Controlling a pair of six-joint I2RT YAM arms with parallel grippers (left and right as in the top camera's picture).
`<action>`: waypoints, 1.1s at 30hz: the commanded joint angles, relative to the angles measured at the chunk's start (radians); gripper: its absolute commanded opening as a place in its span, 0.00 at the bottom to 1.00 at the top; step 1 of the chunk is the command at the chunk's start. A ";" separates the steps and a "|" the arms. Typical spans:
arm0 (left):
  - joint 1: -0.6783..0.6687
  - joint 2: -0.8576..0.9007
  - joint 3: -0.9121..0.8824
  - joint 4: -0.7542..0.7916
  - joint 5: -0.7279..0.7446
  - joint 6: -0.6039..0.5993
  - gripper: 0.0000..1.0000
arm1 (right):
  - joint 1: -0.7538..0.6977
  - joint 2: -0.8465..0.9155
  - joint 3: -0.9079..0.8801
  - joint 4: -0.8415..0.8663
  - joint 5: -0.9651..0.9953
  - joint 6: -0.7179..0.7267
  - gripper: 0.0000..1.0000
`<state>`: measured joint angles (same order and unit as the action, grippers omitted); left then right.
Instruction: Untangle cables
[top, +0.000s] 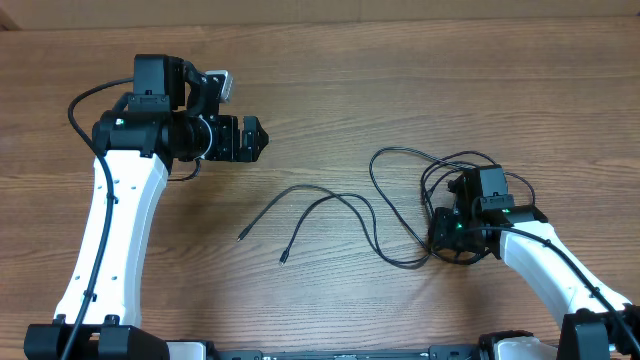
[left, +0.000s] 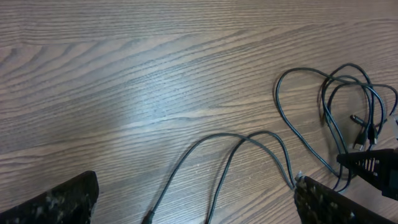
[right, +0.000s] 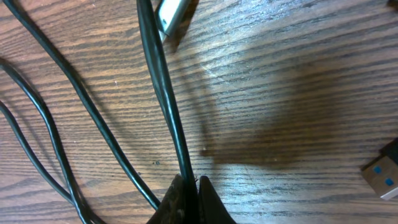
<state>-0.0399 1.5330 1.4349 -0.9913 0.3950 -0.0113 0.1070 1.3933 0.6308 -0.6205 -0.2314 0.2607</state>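
The right gripper (right: 189, 194) was seen pressed together at the bottom centre of the right wrist view, with a single black strand of the cables (right: 163, 93) pinched between its fingertips. From the grip that strand could be followed up to the top edge, where a silver-tipped plug (right: 169, 14) lay just beside it. More strands were spread across the left of that view, and a blue-tongued plug (right: 380, 177) was cut off by the right edge. In the overhead view this gripper was set down in the tangle of loops at the right of the wooden table (top: 350, 80), and two loose ends were laid out toward the centre. The left gripper (top: 252, 140) was held spread wide at the upper left, well apart from the cables, its fingers (left: 62, 200) seen at the lower corners of the left wrist view.
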 joint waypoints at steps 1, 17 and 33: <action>-0.006 0.001 0.008 0.004 -0.003 0.011 1.00 | 0.004 0.002 0.001 0.006 0.002 0.000 0.04; -0.006 0.001 0.008 0.004 -0.003 0.012 1.00 | 0.004 -0.002 0.379 -0.338 0.040 -0.113 0.04; -0.006 0.001 0.008 0.004 -0.003 0.011 1.00 | 0.004 -0.002 0.576 -0.324 -0.243 -0.113 0.04</action>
<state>-0.0399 1.5330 1.4349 -0.9886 0.3946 -0.0113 0.1074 1.3964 1.1511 -0.9604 -0.4053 0.1562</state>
